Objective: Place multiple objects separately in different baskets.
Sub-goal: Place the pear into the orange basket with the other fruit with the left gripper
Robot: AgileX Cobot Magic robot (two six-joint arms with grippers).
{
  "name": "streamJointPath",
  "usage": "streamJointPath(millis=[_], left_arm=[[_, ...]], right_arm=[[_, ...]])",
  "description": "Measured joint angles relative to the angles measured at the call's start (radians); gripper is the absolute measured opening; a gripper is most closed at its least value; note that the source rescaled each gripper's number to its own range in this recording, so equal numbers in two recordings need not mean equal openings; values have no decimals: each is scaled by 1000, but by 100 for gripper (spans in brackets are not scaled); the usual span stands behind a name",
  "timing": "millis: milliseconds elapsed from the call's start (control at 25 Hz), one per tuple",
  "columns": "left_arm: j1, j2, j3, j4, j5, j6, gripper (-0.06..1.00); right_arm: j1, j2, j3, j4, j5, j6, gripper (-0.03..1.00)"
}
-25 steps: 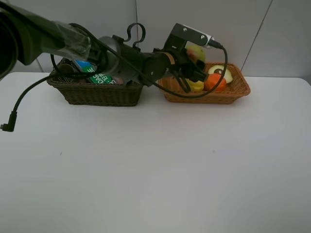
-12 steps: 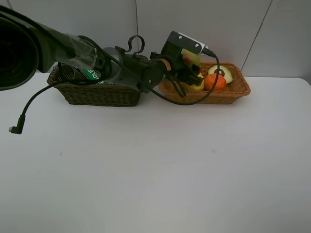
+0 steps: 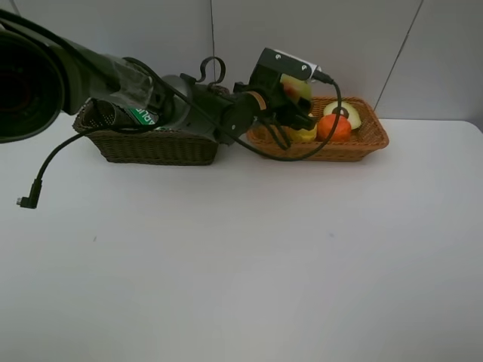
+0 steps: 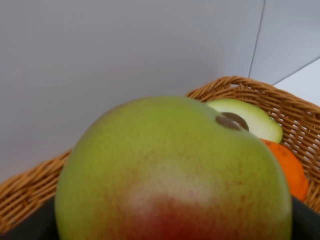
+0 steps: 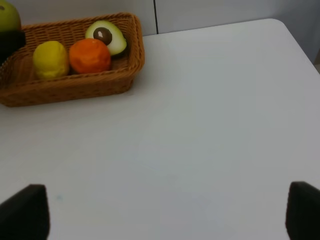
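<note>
My left claw [image 3: 290,94] grips the mango [image 4: 172,172] over the tan basket [image 3: 373,136], poised for release; lemon [image 5: 50,59], orange [image 5: 90,55] apparently lie just beyond. My right claw [image 5: 165,212] gapes, idle.

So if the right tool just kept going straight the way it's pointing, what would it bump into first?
Probably the bare white table. The right tool is open and angled down at empty tabletop; the light orange-tan basket sits off to one side, out of its line, though depth is hard to judge.

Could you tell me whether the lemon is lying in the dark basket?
No, the lemon lies in the light orange-tan basket, beside the orange.
</note>
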Motion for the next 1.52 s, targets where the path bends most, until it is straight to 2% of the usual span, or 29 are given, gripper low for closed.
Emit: streamJointPath(millis=[360,520,680,1520], left_arm=[[0,1,0,12,-12,-8,91],[1,1,0,16,-13,44,91],[1,1,0,17,-30,77,98],[3,4,-1,18,-25,60,100]], right_arm=[[0,0,0,0,0,1,100],[0,0,0,0,0,0,100],[0,0,0,0,0,0,100],[0,0,0,0,0,0,100]])
